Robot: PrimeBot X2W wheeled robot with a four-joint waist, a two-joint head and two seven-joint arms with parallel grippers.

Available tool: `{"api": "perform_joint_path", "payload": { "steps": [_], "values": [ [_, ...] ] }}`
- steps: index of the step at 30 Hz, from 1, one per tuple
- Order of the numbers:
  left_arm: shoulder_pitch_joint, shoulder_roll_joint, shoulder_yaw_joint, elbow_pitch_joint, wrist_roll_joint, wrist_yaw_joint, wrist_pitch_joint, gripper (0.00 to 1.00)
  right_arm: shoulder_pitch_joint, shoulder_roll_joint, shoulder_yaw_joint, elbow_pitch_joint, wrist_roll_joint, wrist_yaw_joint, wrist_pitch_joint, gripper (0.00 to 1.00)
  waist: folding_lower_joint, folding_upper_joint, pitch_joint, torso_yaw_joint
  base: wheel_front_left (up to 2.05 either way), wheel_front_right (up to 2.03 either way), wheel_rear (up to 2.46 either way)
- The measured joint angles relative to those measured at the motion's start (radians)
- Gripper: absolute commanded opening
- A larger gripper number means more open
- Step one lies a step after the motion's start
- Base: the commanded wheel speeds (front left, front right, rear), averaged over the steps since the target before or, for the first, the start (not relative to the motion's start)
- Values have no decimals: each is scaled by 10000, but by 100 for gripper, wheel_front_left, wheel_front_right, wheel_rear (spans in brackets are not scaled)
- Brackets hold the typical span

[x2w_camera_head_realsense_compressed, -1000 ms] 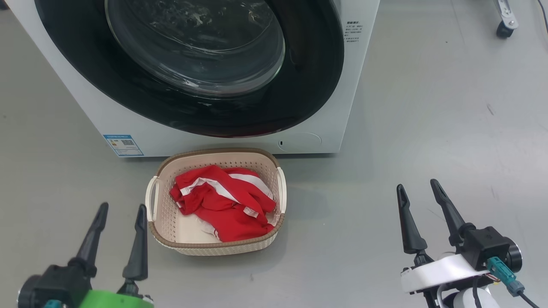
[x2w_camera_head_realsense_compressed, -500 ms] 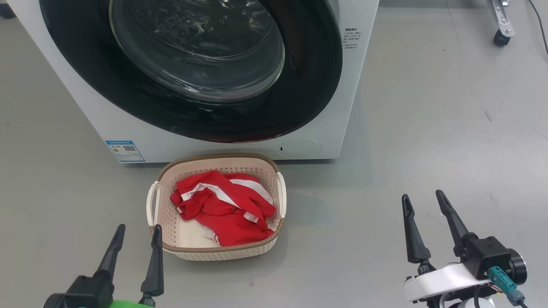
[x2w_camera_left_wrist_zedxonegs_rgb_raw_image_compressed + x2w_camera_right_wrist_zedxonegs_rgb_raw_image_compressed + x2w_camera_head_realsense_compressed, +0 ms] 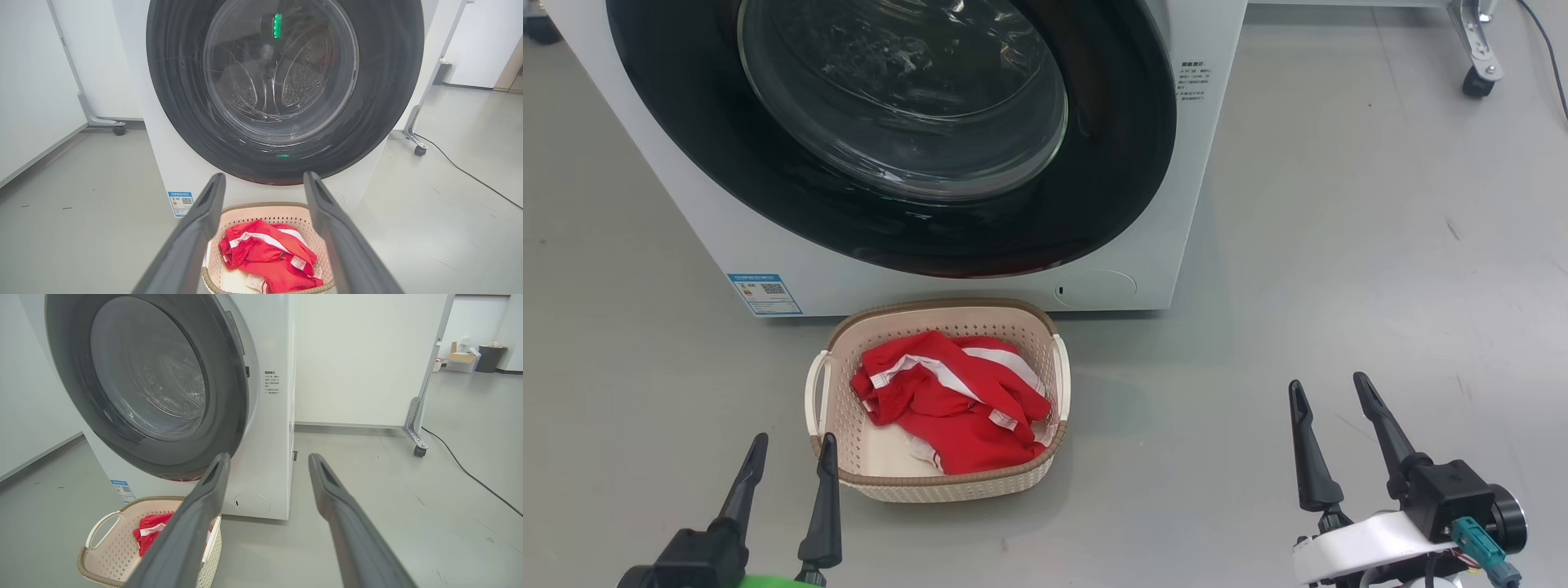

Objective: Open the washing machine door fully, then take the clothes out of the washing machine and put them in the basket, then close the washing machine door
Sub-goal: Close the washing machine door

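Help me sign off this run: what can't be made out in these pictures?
- Door latch: hidden behind the black rim, every view.
- Drum bottom: left wrist view, rim and glare cover it.
- Blue label: head view, print too small.
- Basket floor: head view, partly under the clothes.
- Washing machine top: cut by head view's upper edge.

Glossy black round the washing machine door (image 3: pixel 1127 163), clear glass in its middle. Plain white on the washing machine (image 3: pixel 1209 212), with a small blue label (image 3: pixel 764 294) at the door's 7 o'clock. Cream, dotted with rows of small holes, on the basket (image 3: pixel 845 400) at the door's 6 o'clock, rimmed in brown weave. Bright red with white stripes on the clothes (image 3: pixel 956 408). Flat grey across the floor (image 3: pixel 1339 245). Black fingers on the left pincer (image 3: pixel 795 437), banded green at the wrist; black likewise on the right pincer (image 3: pixel 1326 380), cased in white with a teal plug (image 3: pixel 1474 535).
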Motion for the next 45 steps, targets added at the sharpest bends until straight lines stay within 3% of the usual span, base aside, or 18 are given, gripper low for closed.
{"api": "perform_joint_path", "payload": {
  "steps": [9, 10, 11, 12, 35, 45],
  "values": [
    [-22, -48, 115, 82, 2, -12, -2, 100, 13, 0, 105, -2, 13, -88, 0, 100, 0, 0, -44, 19, 0, 0, 0],
    [-29, -54, 142, 82, 4, -12, -2, 100, 23, 0, 113, 0, 17, -88, 0, 95, 0, 0, -52, 19, 0, 0, 0],
    [-33, -58, 159, 82, 13, -13, -2, 100, 29, 0, 117, 2, 19, -90, 0, 34, 0, 0, -61, 20, 0, 0, 0],
    [-35, -63, 169, 82, 27, -15, -2, 100, 30, 0, 119, 2, 36, -92, 0, 0, 0, 0, -69, 20, 0, 0, 0],
    [-81, -221, 242, 8, 539, -278, -2, 100, 127, -27, 38, 176, 84, -50, 0, 0, 0, 0, -14, 150, 0, 0, 0],
    [-365, -228, 255, -242, 899, -280, -19, 100, -636, -401, 65, 424, -201, 290, 0, 0, 0, 0, 500, 284, 0, 0, 0]
  ]
}}
